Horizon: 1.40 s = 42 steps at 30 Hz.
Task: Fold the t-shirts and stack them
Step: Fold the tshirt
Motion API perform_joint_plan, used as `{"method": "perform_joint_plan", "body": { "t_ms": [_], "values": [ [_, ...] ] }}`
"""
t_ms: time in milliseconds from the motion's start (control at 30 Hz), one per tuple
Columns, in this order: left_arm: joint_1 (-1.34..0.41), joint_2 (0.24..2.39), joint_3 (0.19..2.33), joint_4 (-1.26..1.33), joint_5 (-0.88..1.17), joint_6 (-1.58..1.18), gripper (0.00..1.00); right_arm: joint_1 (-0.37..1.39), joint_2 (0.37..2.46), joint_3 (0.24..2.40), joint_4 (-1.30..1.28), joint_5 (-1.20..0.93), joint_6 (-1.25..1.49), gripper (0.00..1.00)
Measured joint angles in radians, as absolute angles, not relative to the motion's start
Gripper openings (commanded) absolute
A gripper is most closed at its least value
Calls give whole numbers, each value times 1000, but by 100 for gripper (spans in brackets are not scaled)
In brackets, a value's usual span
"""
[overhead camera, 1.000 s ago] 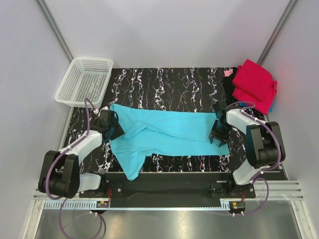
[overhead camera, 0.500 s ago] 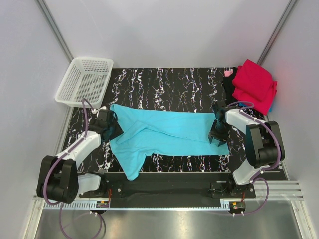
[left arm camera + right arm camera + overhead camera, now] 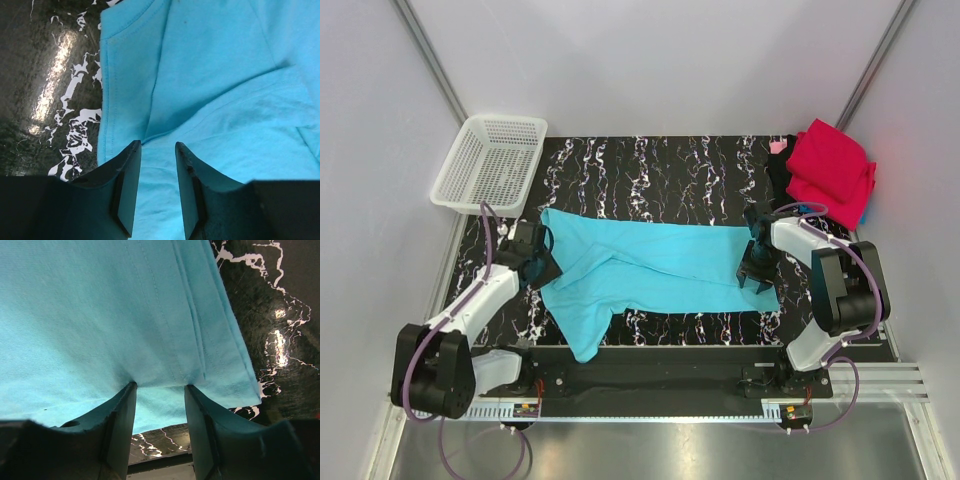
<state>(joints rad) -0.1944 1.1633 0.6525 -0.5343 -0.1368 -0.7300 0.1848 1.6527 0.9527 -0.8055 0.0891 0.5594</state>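
Note:
A turquoise-blue t-shirt (image 3: 650,262) lies flat across the black marbled table (image 3: 660,165), folded lengthwise, with one sleeve hanging toward the front edge. My left gripper (image 3: 540,266) is open just above its left end; the left wrist view shows cloth (image 3: 210,75) under and between the fingers, gripper (image 3: 157,145). My right gripper (image 3: 756,272) is open with its tips pressed on the shirt's right hem (image 3: 100,315), gripper (image 3: 160,386). A crimson red shirt (image 3: 832,170) lies folded at the back right on a black one (image 3: 780,172), with a bit of pink (image 3: 778,146) showing.
A white mesh basket (image 3: 505,120) stands at the back left corner. Grey walls enclose the table on three sides. The table's front edge (image 3: 165,457) lies just beyond the shirt's hem in the right wrist view.
My left gripper has shifted slightly left along the shirt's left end and its elbow has swung down. The right gripper and the shirt have barely moved.

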Motion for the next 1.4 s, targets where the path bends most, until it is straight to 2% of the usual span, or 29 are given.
{"method": "perform_joint_plan", "body": {
  "t_ms": [367,767,933,967,1000,1133,1400],
  "values": [
    [-195,1259,653,-552,-136,-734,39,185,1653,953,-805,89,559,50],
    [-195,1272,653,-523,-91,-735,24,186,1652,953,-806,90,562,51],
    [-195,1274,653,-522,-79,-735,24,186,1652,953,-806,91,562,50],
    [-195,1274,653,-522,-79,-735,24,186,1652,953,-806,91,562,50],
    [-195,1275,653,-522,-79,-735,30,187,1652,953,-806,93,562,50],
    [-195,1285,653,-522,-78,-733,39,189,1652,953,-806,95,562,51],
    [-195,1294,653,-529,-97,-735,40,189,1652,953,-806,96,562,51]
  ]
}}
